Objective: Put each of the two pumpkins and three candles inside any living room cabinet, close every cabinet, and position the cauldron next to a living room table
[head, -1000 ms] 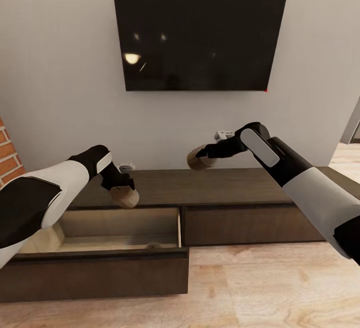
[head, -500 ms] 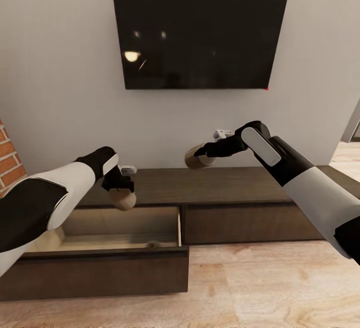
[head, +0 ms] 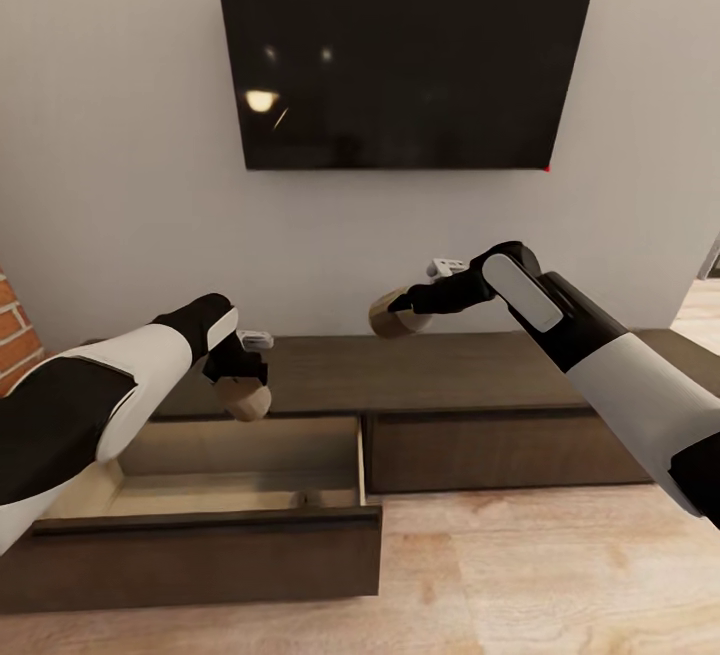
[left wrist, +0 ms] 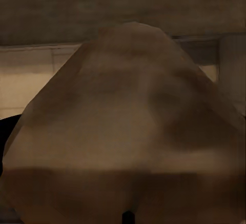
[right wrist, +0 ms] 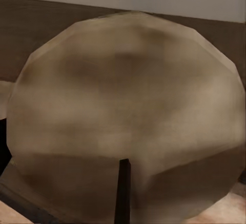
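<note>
Here you face a pale wall with a dark TV at top centre, the low cabinet across the middle, wood floor below. Its lower-left drawer stands open, pale inside, with a small shape at the front I cannot identify. Your left gripper has its jaws closed on one candle above that drawer; your right gripper clamps another candle mid-frame over the cabinet top. The wrist views show each candle's blurred face close up.
</note>
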### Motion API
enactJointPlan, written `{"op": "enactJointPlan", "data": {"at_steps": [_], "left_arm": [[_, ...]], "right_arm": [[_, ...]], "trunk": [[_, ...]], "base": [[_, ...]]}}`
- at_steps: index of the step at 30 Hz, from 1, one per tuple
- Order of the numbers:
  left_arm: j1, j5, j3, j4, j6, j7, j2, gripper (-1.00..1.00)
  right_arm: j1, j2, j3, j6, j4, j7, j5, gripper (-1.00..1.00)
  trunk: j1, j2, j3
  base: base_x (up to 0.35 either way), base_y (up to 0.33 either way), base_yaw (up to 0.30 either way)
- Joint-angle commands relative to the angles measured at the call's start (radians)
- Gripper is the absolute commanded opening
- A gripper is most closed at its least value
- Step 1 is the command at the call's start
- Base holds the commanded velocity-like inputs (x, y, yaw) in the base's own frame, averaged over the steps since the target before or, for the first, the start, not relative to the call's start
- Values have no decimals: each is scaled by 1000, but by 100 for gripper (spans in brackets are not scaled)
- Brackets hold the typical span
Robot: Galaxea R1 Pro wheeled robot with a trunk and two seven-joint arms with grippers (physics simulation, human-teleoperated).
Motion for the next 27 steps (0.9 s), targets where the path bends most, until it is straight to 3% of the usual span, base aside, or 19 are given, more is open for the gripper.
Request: {"op": "enactJointPlan", "data": {"at_steps": [1,9,27], "left_arm": [[-1,7,-8,1,2,-3,0,-100],[-1,7,-8,-1,2,-3,0,-100],[0,7,-10,0,3,-9,-1,-100]], "right_arm": [[-1,-1,3,0,-2,-10,-11,-100],[-1,-2,3,0,-2,-10,-11,-100],[-3,-2,2,0,-2,-10,-12,-100]], "trunk": [[0,-1,-3],[0,-1,-15],[0,-1,-44]], "base": [[320,108,0],[280,109,0],[14,6,50]]}}
